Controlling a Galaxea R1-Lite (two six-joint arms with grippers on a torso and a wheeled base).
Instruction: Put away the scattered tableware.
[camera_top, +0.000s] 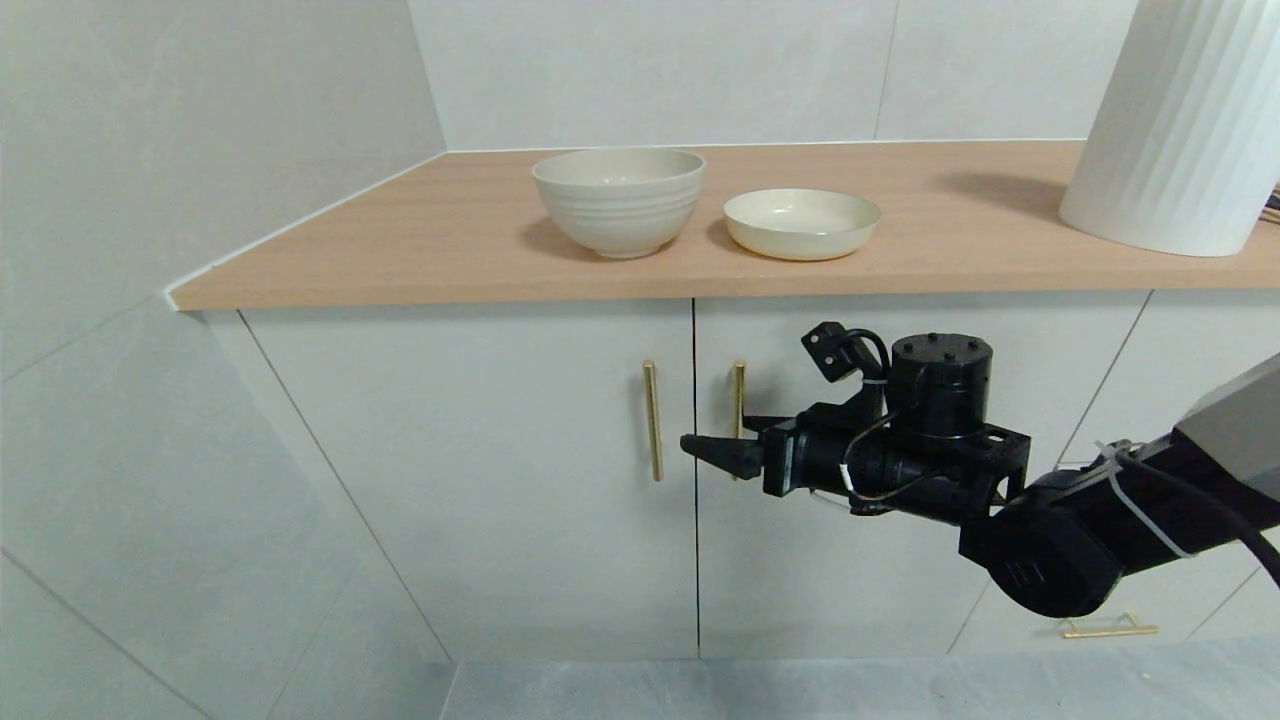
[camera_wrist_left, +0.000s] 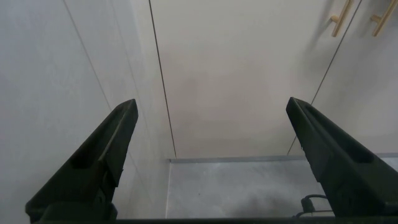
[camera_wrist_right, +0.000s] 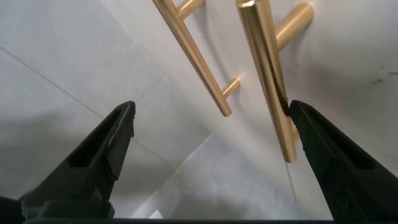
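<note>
My right gripper (camera_top: 702, 449) hangs in front of the pale grey cabinet doors (camera_top: 480, 470) under the light wooden countertop (camera_top: 400, 245). Its tip is level with the two slim brass bar handles that flank the seam between the doors. Its jaws are spread wide and hold nothing.

In the right wrist view, the brass handle of the right-hand door (camera_wrist_right: 267, 74) runs just inside one of my black fingers (camera_wrist_right: 329, 162). It is so close that I cannot tell whether they touch. The brass handle of the left-hand door (camera_wrist_right: 198, 62) lies farther off, in the gap between the fingers. Both doors are shut.

My left gripper (camera_wrist_left: 211, 165) faces the lower part of the cabinet front and a strip of grey floor (camera_wrist_left: 249, 193). Its jaws are also spread wide and empty.

The tableware stands on the countertop, well above my right gripper. The deep cream ceramic bowl with ribbed sides (camera_top: 619, 200) sits upright, roughly above the left-hand door. The shallow cream ceramic dish (camera_top: 801, 222) sits just beside it on my right, with a narrow strip of wood showing between them. Neither gripper touches them.

Farther to my right, a tall white fluted container (camera_top: 1180, 130) stands on the same countertop, well apart from the dish. A short brass handle (camera_top: 1110, 630) shows low on the cabinet front beneath my right arm.
</note>
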